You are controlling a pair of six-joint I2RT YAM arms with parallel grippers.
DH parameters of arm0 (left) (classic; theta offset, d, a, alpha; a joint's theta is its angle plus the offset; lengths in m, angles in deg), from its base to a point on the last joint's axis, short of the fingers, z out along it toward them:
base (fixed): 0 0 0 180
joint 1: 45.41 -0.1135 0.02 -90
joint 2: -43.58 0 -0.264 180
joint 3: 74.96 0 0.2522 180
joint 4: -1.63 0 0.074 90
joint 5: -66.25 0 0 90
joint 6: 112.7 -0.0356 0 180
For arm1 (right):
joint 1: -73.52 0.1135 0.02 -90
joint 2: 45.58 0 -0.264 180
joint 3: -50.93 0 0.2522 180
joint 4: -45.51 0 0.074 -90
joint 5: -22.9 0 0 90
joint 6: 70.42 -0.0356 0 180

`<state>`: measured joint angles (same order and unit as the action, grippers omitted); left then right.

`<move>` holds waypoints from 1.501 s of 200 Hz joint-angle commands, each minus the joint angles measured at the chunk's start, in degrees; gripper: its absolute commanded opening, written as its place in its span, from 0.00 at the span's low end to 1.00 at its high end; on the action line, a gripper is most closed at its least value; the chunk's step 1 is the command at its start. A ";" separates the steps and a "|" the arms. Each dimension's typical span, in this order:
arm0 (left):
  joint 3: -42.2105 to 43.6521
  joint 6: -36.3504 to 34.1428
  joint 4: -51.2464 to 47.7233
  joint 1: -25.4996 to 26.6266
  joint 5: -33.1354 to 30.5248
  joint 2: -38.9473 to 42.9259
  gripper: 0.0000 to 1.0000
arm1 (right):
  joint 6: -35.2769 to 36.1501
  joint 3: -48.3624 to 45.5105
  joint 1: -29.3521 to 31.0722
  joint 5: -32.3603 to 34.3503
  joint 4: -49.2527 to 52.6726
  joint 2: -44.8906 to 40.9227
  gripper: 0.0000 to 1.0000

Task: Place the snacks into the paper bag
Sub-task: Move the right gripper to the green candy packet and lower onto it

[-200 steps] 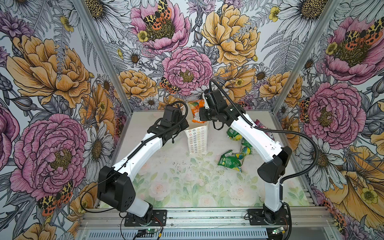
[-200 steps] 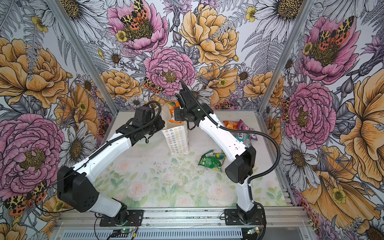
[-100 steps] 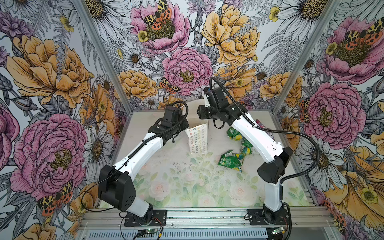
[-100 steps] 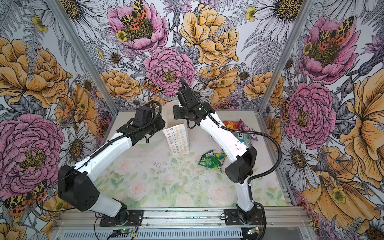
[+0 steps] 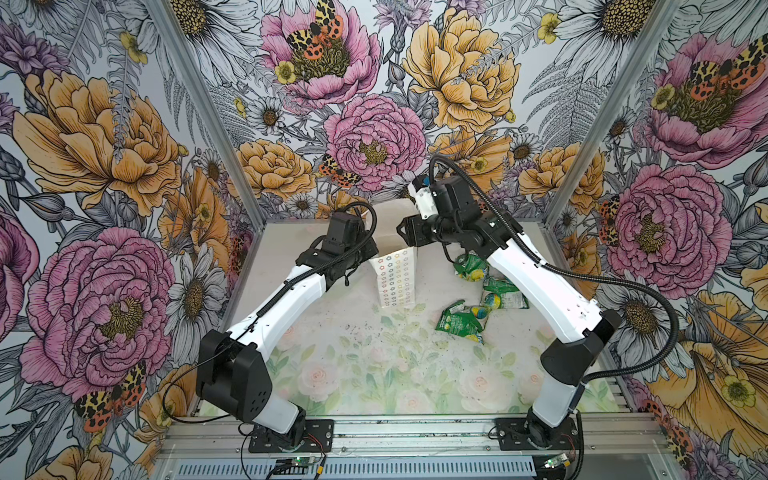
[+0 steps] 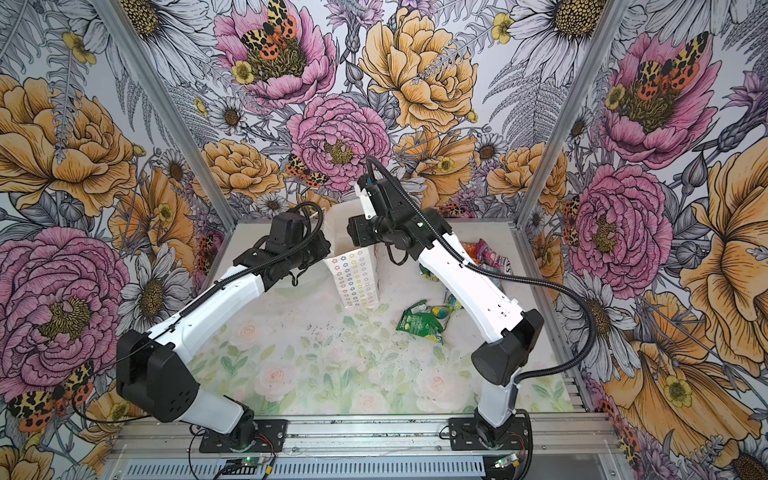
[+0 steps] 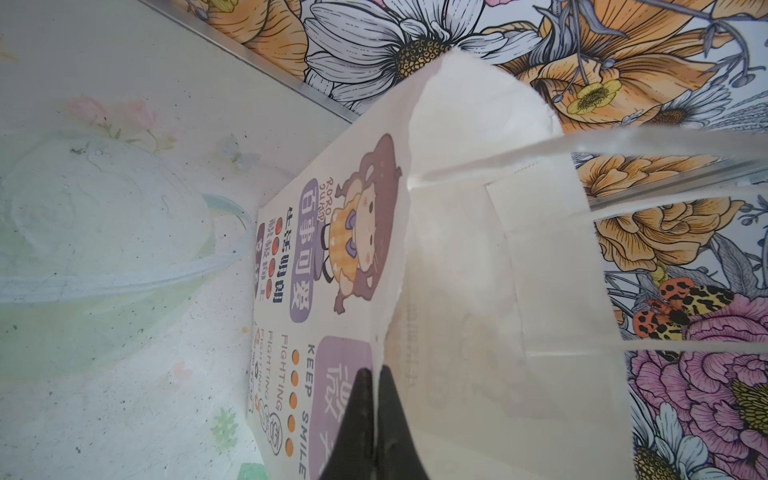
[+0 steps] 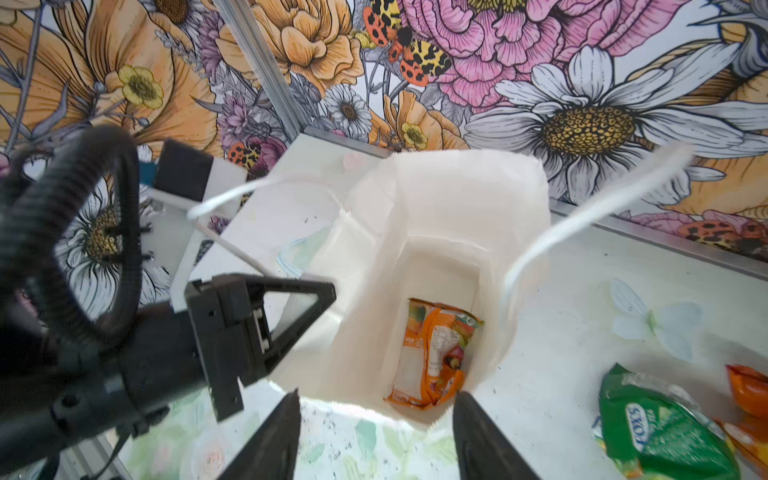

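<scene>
Right wrist view looks down into the paper bag point(image 8: 436, 208), which stands upright and open near the back of the tabletop point(image 8: 582, 332). Its inside is plain white, and thin white string handles splay to either side. One orange packet point(image 8: 432, 353) of crinkly foil lies on the bag's floor. The right gripper point(image 8: 376, 415) hangs above the mouth with its jaws spread wide and nothing between them. The left gripper point(image 8: 324, 293) is pinched tight on the bag's rim. In the left wrist view its black fingers point(image 7: 357, 415) meet on the paper edge, beside a face printed with a cartoon girl and purple lettering. In both top views the bag's narrow side shows rows of small coloured flower rings. Right of the bag on the tabletop lie three green-and-yellow packets point(image 5: 461, 322). Farther back, a teal-pink packet point(image 6: 489, 254) lies beside a second orange packet point(image 6: 471, 248).
</scene>
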<state>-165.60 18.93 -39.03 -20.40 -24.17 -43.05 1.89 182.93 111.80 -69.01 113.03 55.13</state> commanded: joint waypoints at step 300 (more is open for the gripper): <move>-1.23 -1.32 0.83 -0.93 2.20 0.25 0.00 | -12.84 -46.75 -13.32 -4.51 2.67 -2.29 0.99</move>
<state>-165.60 18.88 -39.03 -20.94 -23.10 -43.05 -12.02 136.85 98.78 -70.61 114.97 51.65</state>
